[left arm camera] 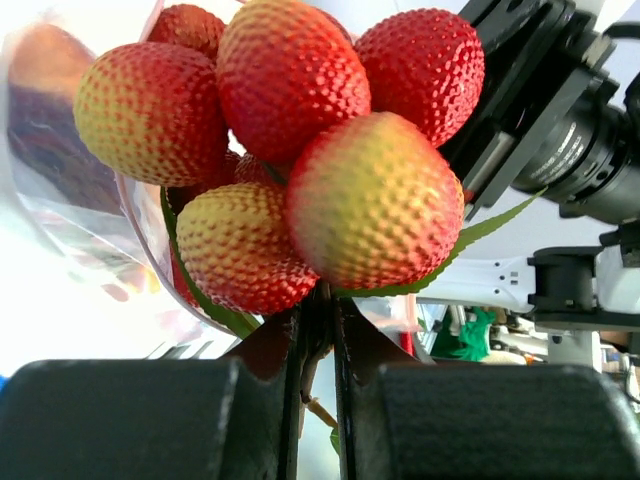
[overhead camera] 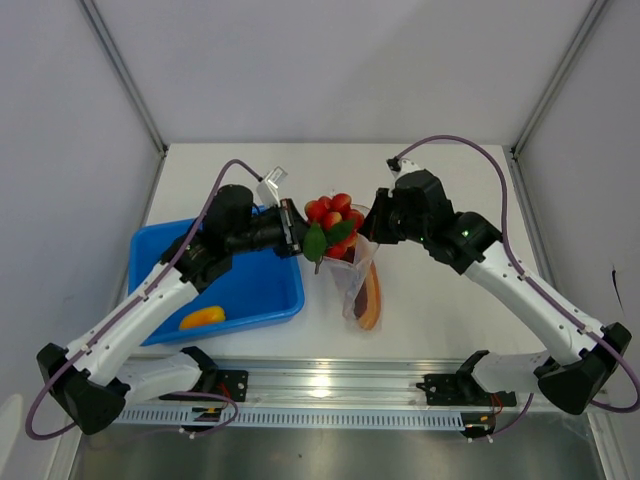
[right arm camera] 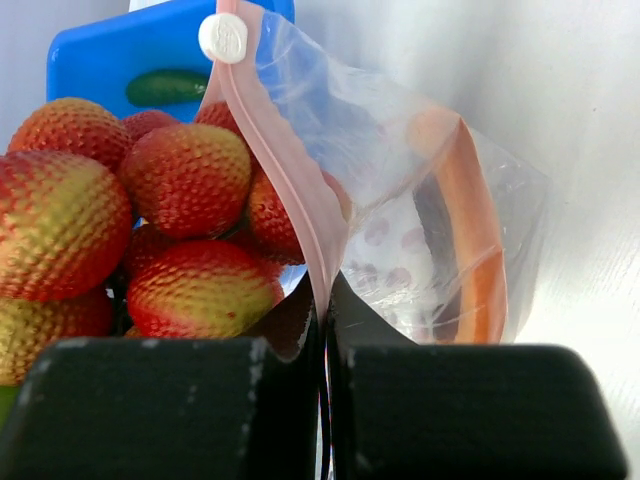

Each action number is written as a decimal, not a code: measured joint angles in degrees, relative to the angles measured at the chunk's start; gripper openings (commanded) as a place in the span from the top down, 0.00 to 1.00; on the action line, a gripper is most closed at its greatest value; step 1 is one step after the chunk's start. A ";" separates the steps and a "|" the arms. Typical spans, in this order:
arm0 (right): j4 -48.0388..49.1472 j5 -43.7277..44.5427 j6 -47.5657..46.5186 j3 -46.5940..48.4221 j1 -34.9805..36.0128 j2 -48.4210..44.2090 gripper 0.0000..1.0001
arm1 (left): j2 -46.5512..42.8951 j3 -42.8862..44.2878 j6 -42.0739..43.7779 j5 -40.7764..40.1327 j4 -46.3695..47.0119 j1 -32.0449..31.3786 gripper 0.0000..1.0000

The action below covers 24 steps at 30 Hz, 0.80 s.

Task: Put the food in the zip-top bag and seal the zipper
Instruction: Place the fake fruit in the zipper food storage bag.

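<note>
The left hand is narrowed on the stem of the cluster of dimpled red-and-yellow strawberry-like fruits, holding it off the table at the mouth of the zip-top bag. How far the cluster sits inside cannot be told. The right hand is pinched tight on the pinkish zipper, lifting the bag's far edge. An orange-red wedge slice lies inside the bag at its near end. To the left, the blue tray holds a yellow-orange piece and a green piece.
</note>
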 measured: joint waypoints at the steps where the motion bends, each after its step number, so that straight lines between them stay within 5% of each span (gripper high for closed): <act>1: -0.02 0.13 0.02 0.09 0.00 -0.02 1.00 | -0.50 0.00 0.68 -0.26 -0.66 -0.02 0.99; 24: 0.66 -2.29 -5.90 1.01 1.99 0.04 1.00 | 10.82 16.52 13.92 -3.78 -24.57 -4.68 1.00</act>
